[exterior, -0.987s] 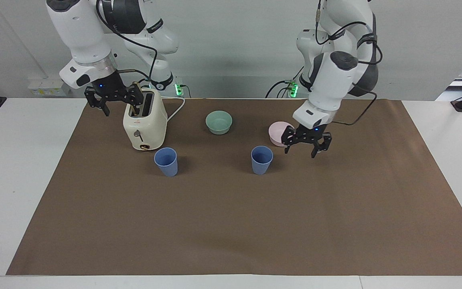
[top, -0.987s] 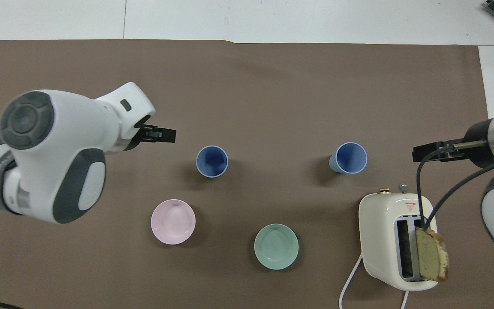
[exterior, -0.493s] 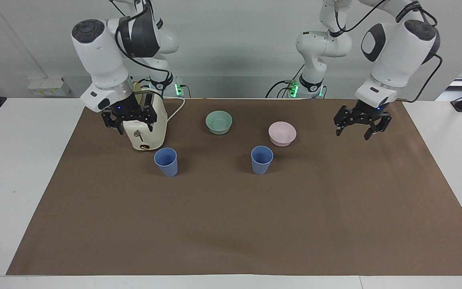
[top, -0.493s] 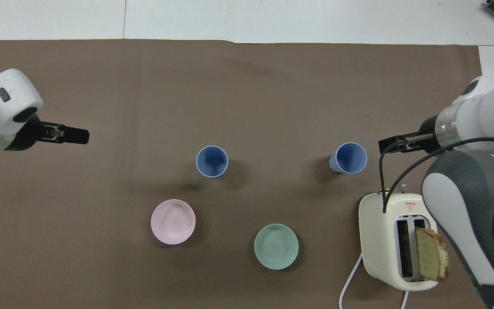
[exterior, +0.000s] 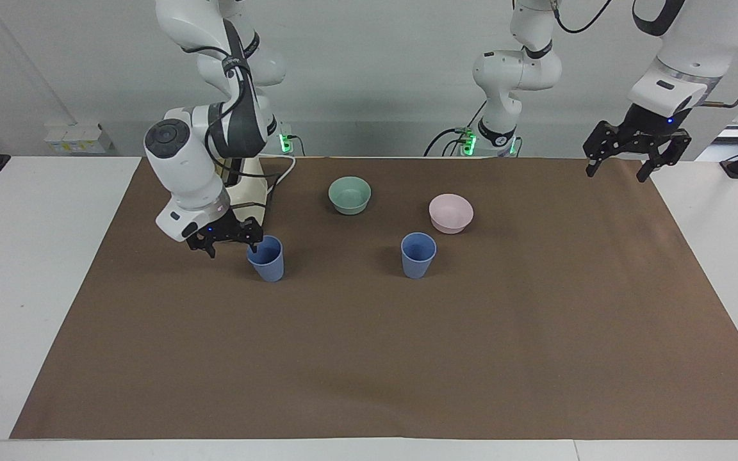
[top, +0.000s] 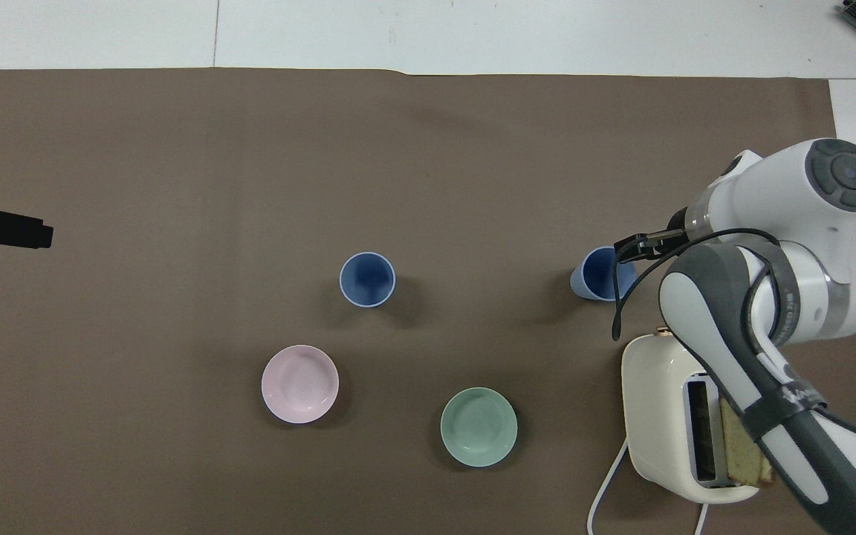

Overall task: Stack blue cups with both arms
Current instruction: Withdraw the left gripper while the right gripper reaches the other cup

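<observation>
Two blue cups stand upright and apart on the brown mat: one toward the right arm's end (exterior: 266,259) (top: 597,276), the other near the middle (exterior: 418,255) (top: 367,279). My right gripper (exterior: 228,242) (top: 637,244) is open and low, beside the first cup on its right arm's end side. One fingertip (exterior: 255,241) is at that cup's rim; I cannot tell if it touches. My left gripper (exterior: 622,168) (top: 23,230) is open and empty, raised over the mat's edge at the left arm's end.
A cream toaster (top: 658,416) (exterior: 250,187) with a bread slice in a slot stands just nearer the robots than the first cup, partly hidden by the right arm. A mint-green bowl (exterior: 350,194) (top: 478,427) and a pink bowl (exterior: 450,212) (top: 299,383) sit nearer the robots than the middle cup.
My right gripper has come down from higher over the mat to beside the cup. My left gripper has risen and drawn away from the pink bowl toward the left arm's end. The cups have not moved.
</observation>
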You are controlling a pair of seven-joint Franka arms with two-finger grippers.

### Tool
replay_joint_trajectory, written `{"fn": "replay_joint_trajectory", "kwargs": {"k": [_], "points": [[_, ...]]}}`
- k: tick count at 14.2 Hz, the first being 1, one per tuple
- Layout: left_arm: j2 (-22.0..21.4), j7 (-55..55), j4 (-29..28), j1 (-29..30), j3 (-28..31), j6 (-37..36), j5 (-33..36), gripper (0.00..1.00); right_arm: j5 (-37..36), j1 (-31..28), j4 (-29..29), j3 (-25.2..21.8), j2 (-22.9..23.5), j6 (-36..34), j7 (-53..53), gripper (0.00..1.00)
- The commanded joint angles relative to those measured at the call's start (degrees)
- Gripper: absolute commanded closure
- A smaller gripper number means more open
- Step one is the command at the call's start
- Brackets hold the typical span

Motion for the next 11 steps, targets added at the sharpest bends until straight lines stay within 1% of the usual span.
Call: {"fn": "replay_joint_trajectory", "kwargs": {"k": [1, 3, 4, 5, 8, 11], "points": [[2.4, 0.7, 4.0, 1.2, -0.7, -3.7, 0.9, 0.0, -0.6, 0.2, -3.3, 0.0, 0.0, 2.8, -1.2, 0.0], [2.3, 0.5, 4.0, 1.1, -0.7, -4.7, 0.9, 0.0, -0.7, 0.2, -4.6, 0.0, -0.1, 2.9, -2.5, 0.0], [2.1, 0.3, 3.7, 1.2, -0.7, -4.6, 0.8, 0.0, -0.6, 0.2, -4.6, 0.0, -0.1, 2.7, -4.8, 0.64], [1.8, 0.0, 3.4, 1.3, -0.6, -5.0, 0.8, 0.0, -0.6, 0.2, -4.5, 0.0, 0.0, 2.7, -5.3, 1.0], [0.8, -0.3, 1.8, 2.0, -0.5, -5.2, 0.8, 0.0, -0.6, 0.2, -4.1, 0.0, 0.2, 2.7, -5.6, 1.0], [0.8, -0.5, 1.8, 1.9, -0.4, -5.3, 0.7, 0.0, -0.6, 0.3, -3.5, 0.0, 0.2, 2.4, -5.3, 1.0]]}}
